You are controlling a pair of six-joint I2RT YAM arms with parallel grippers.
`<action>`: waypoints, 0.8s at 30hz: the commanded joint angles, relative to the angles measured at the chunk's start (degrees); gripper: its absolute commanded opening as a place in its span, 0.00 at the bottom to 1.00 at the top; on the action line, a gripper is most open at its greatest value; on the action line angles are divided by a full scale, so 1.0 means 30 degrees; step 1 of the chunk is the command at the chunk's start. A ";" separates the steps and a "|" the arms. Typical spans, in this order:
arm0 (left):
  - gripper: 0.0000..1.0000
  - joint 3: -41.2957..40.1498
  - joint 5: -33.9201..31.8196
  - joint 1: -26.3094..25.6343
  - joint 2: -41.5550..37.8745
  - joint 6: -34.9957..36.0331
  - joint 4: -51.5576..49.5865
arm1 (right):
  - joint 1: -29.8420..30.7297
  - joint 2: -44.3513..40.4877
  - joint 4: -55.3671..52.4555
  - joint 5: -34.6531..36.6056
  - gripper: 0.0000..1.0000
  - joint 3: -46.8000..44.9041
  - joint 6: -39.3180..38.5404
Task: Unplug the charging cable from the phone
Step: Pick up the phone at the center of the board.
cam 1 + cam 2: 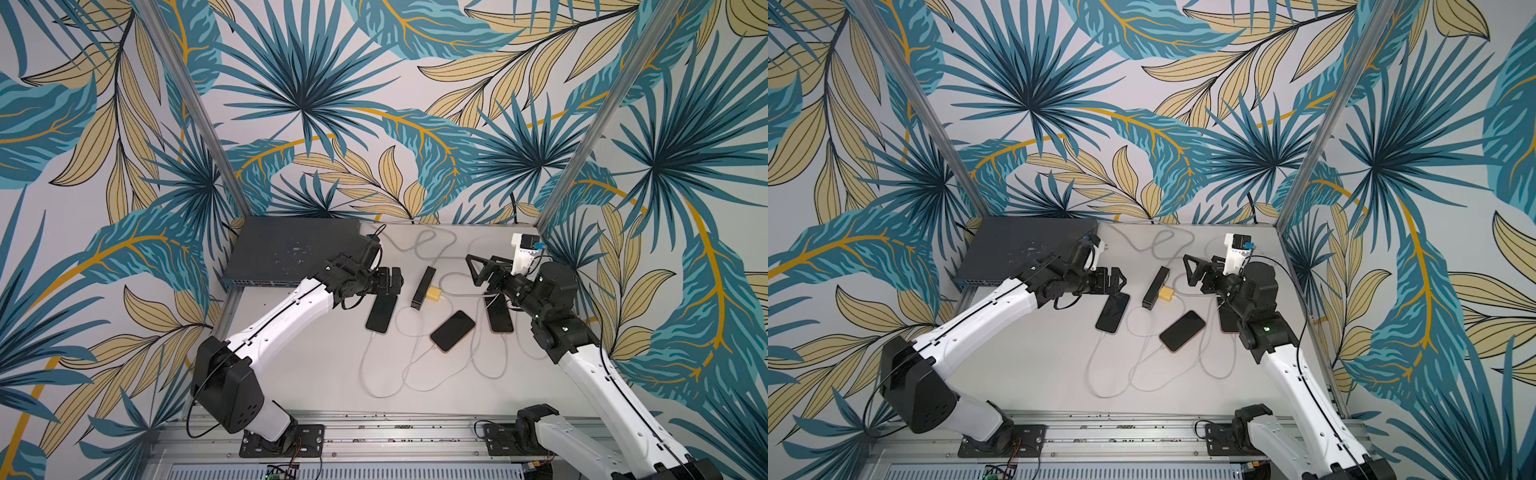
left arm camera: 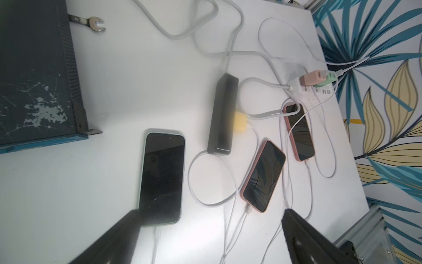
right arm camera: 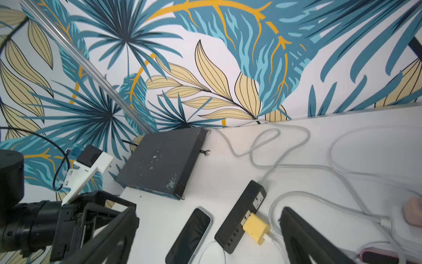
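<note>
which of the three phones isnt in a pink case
The pale green-cased phone nearest the dark box; the other two phones have pink cases.

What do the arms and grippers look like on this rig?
Left arm and right arm match: white link shells, black joint housings, a thin black cable looping outside near the base. Left gripper and right gripper are black with triangular open-truss fingers. Each wrist carries a white camera bracket.
</note>
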 commanded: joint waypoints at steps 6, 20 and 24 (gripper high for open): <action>1.00 0.1956 -0.1643 -0.0299 0.2781 0.1277 -0.3327 | 0.2516 0.1458 -0.2616 0.2621 1.00 0.0360 -0.1549; 0.98 0.5491 -0.0940 0.0673 0.8643 0.2718 -0.5336 | 0.3450 0.0198 -0.2846 0.3106 1.00 -0.1291 -0.0746; 0.96 0.6503 -0.1139 0.0707 0.9709 0.3301 -0.5959 | 0.3438 -0.0430 -0.2685 0.3097 1.00 -0.2034 -0.0204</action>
